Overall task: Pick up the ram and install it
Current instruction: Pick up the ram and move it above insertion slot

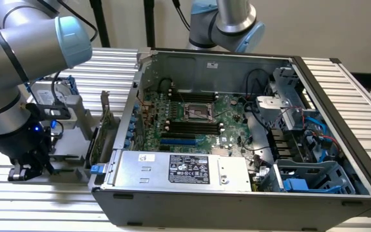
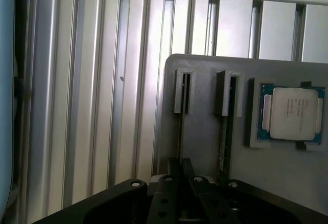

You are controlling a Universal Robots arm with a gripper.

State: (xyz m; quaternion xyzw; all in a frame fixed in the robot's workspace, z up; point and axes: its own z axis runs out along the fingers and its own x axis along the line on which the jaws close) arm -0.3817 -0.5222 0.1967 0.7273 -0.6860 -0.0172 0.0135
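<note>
My black gripper (image 2: 180,183) hovers at one of two thin green ram sticks (image 2: 180,131) slotted in the grey tray (image 2: 202,137), beside one silver processor (image 2: 292,114); its jaws are nearly shut.

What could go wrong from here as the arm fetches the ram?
The claw hangs over the grey holder, where the ram sticks stand edge-on close together; gripping one could nudge the other. The processor lying beside them could be knocked. The upright card stands between claw and case; a low carry might clip it.
</note>
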